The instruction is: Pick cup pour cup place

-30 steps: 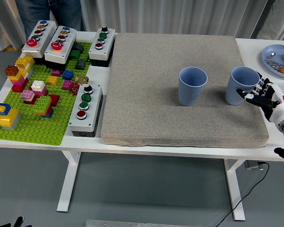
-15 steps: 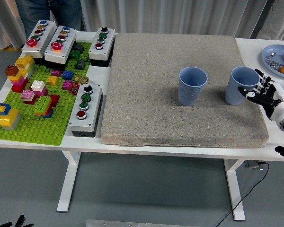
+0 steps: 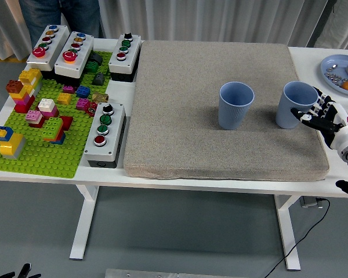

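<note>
Blue cups standing on the grey mat, the robot's right hand reaching at the nearer one.

Two blue cups are sitting upright and well apart on the grey felt mat (image 3: pixel 220 69): the left cup (image 3: pixel 236 105) near the mat's middle, the right cup (image 3: pixel 296 104) close to the mat's right edge. The right hand (image 3: pixel 327 119) is coming in from the right edge, its fingers (image 3: pixel 314 111) spread and slightly curled against the right cup's side, touching or just beside it without closing around it. On the white table (image 3: pixel 313 58), a green brick baseplate (image 3: pixel 40 153) is carrying coloured bricks, with several button boxes (image 3: pixel 106 133) around it, and a blue plate (image 3: pixel 336 72) is lying at the far right. A person (image 3: pixel 61 13) is standing at the far left corner.
</note>
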Controlling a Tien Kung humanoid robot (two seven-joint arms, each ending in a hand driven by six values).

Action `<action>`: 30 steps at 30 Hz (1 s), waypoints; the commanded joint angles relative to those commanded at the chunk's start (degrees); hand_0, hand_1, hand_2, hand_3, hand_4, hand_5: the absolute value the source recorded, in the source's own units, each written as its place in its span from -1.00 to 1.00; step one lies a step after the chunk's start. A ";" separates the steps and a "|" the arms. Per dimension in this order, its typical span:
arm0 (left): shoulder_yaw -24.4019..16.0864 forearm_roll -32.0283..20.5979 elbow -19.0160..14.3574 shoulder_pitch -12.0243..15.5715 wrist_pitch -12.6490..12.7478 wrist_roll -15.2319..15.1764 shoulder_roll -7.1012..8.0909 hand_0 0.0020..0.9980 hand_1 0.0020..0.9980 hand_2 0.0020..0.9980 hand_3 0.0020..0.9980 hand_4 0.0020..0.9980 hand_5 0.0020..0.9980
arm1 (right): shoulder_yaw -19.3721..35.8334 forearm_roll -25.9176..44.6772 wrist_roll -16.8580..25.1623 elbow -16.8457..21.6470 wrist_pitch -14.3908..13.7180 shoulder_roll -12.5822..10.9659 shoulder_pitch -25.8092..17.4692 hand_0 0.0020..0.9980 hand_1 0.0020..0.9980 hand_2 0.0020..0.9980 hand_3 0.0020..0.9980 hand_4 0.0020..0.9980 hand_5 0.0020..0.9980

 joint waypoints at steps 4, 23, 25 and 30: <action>-0.57 0.48 0.00 0.13 0.12 0.04 -0.05 0.42 0.33 0.47 0.32 -0.09 0.97 | -0.03 0.01 0.01 -0.39 0.00 0.18 -0.05 0.85 0.76 0.96 0.91 0.67 -0.36; -0.54 0.50 0.00 0.09 0.16 0.02 -0.08 0.42 0.33 0.47 0.31 -0.09 0.97 | -0.31 0.00 0.23 -1.92 -0.07 0.81 0.63 0.85 0.76 0.96 0.91 0.67 -0.36; -0.46 0.40 0.00 0.05 0.16 -0.02 -0.08 0.42 0.33 0.47 0.31 -0.09 0.97 | -0.35 -0.02 0.25 -2.17 -0.07 0.94 0.79 0.85 0.76 0.96 0.91 0.67 -0.36; -0.44 0.41 0.00 -0.05 0.16 -0.02 -0.07 0.42 0.33 0.47 0.31 -0.08 0.96 | -0.47 -0.13 0.24 -2.57 -0.05 1.16 1.26 0.85 0.76 0.96 0.91 0.67 -0.36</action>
